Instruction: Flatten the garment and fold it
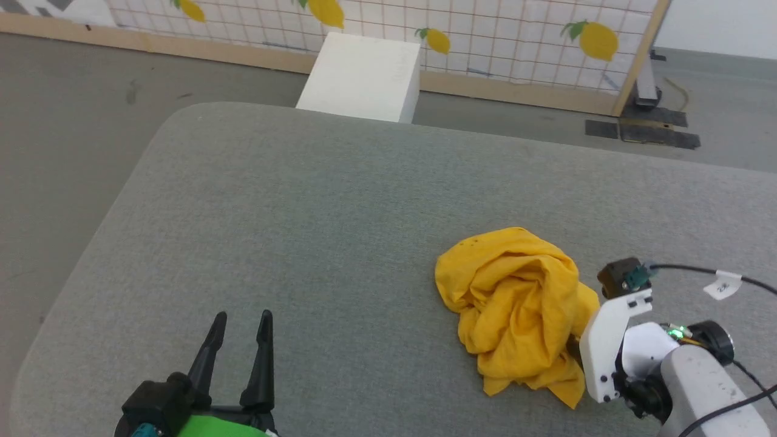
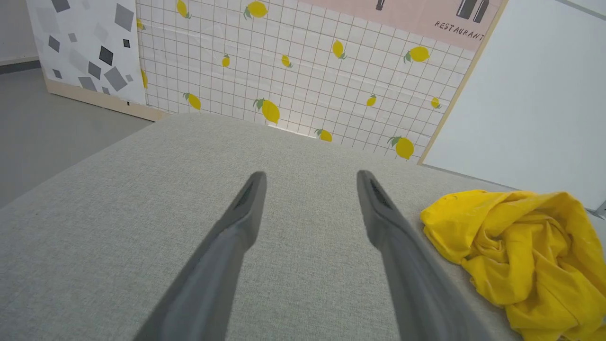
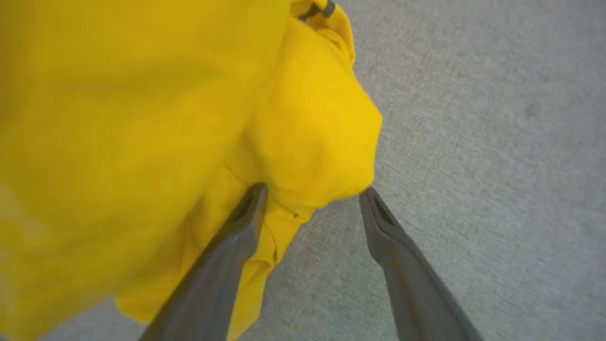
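A grey fabric-covered worktop [image 1: 303, 212] has rounded corners. Beyond its far edge a white box [image 1: 362, 76] shows, in front of a lemon-printed grid panel [image 1: 504, 42] standing on the grey floor [image 1: 67, 121].

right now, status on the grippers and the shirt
Both open: left gripper clear of the garment, right gripper at a bunched fold. Garment crumpled on the grey table. Nothing in the way.

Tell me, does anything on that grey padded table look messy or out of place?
The mustard-yellow cloth T-shirt lies crumpled in a heap toward the right of the grey fabric-covered table, bunched into folds rather than spread flat. The dark two-fingered right gripper stands open at the heap's edge. Nothing else looks odd.
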Robot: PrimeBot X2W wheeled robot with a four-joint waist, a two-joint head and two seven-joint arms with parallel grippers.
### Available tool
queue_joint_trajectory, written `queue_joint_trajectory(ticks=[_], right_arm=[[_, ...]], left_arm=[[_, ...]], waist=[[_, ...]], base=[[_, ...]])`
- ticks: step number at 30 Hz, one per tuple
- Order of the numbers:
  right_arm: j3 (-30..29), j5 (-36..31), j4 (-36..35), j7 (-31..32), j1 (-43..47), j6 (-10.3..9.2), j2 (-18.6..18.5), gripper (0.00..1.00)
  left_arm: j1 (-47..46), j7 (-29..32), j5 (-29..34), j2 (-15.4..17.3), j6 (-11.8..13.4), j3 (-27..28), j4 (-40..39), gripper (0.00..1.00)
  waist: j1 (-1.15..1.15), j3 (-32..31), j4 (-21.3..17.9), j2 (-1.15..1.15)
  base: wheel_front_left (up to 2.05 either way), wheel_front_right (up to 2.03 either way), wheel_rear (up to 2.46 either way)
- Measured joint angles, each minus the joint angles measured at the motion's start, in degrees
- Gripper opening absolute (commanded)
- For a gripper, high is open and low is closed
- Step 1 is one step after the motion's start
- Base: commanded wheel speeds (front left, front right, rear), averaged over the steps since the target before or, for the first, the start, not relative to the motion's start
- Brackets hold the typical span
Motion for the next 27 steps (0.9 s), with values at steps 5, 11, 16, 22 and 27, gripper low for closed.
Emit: queue_joint_trajectory(ticks=[5,11,16,22,27], right_arm=[[-0.5,-1.2,5.8,-3.9,-1.4,-0.01,1.9,0.24],[-0.3,-1.9,7.5,-9.8,-3.4,0.00,2.7,0.00],[-2.8,-1.8,2.7,-12.8,-7.1,0.00,-1.4,0.00],[-8.5,-1.1,-5.1,-9.9,-4.8,0.00,-5.7,0.00],[-15.8,-2.0,-8.5,-5.6,7.2,0.00,-7.5,0.00]], left_arm=[[-0.7,0.0,-0.1,0.1,0.0,-0.6,0.6,1.00],[-0.4,0.0,-0.3,0.2,0.0,0.4,0.9,1.00],[-0.2,0.0,-0.3,0.1,0.0,0.4,0.9,1.00],[0.5,0.0,0.0,-0.2,0.0,0.3,0.7,1.00],[1.0,0.0,0.0,-0.4,0.0,0.0,1.1,1.00]], waist=[[0.00,0.1,1.5,0.00],[0.00,-0.2,0.5,0.00],[0.00,-1.4,-1.9,0.00],[0.00,-2.8,-4.5,0.00],[0.00,-3.1,-5.6,0.00]], base=[[0.00,0.00,0.00],[0.00,0.00,0.00],[0.00,0.00,0.00],[0.00,0.00,0.00],[0.00,0.00,0.00]])
